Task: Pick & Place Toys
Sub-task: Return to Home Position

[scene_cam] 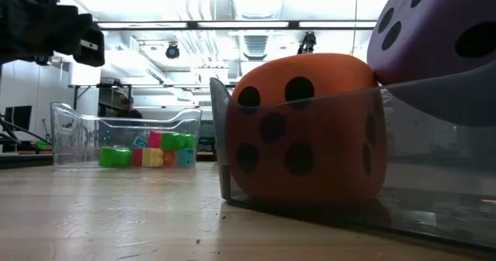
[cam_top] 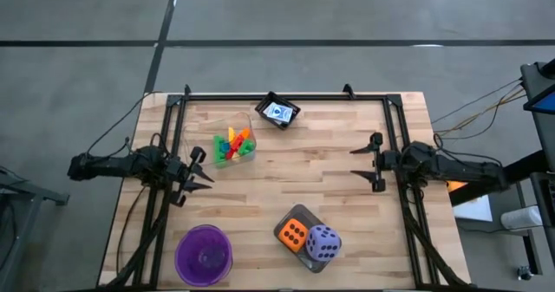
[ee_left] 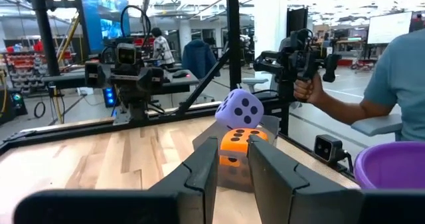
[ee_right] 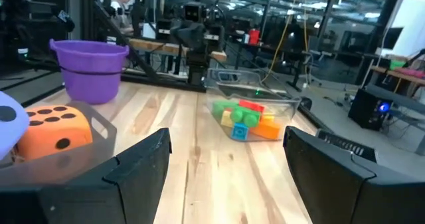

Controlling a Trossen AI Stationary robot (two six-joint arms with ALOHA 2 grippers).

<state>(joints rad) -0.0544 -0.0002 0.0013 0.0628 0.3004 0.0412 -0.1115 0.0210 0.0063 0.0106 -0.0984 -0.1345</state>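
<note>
An orange die (cam_top: 295,232) sits inside a grey tray (cam_top: 305,259) at the near middle of the table. A purple die (cam_top: 323,243) rests on the tray's rim and leans against the orange one. Several coloured building blocks (cam_top: 232,146) lie in a clear container at the far left, and they also show in the right wrist view (ee_right: 247,117). A card (cam_top: 279,113) lies in a small black tray at the far edge. My left gripper (cam_top: 206,175) is nearly closed and empty at the table's left. My right gripper (cam_top: 354,162) is open and empty at the right.
A purple bowl (cam_top: 204,255) stands at the near left corner. Black frame rails (cam_top: 286,95) run along the far edge and both sides of the table. A person (ee_left: 395,78) stands beyond the table in the left wrist view, one hand on a handle.
</note>
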